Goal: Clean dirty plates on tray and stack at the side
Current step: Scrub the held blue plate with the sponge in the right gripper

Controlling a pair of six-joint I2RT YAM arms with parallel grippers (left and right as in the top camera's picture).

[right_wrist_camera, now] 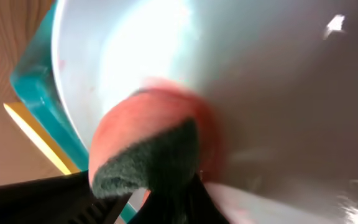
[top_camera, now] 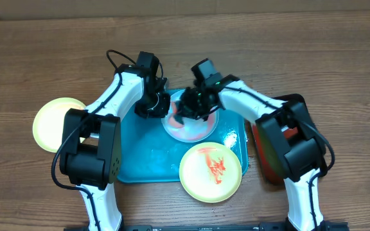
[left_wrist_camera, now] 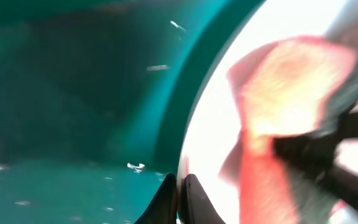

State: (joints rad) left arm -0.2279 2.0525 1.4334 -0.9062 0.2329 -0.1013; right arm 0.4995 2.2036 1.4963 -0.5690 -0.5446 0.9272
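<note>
Toward the desk's left edge, 1 clean yellow plate [top_camera: 58, 124] lies off the turquoise tray [top_camera: 143, 160], seemingly starting the stack. Mid-desk, the left pincer [left_wrist_camera: 180, 190] is pinched narrow on the rim of the blue-white plate [top_camera: 194, 131], likely steadying it while the right pincer [top_camera: 190, 109] presses a gripped sponge [right_wrist_camera: 145, 155] into its sauce. The smeared yellow plate [top_camera: 212, 172] overhangs the tray's near-right corner, uncleaned. Rightmost sits a red tray [top_camera: 257, 149]. Count: 3 plates, 2 trays, 1 sponge.

The overhead view is evenly lit and sharp with soft shadows on the table [top_camera: 31, 58], whereas both wrist views are close and blurred, the white plate [left_wrist_camera: 216, 112] glaring.
</note>
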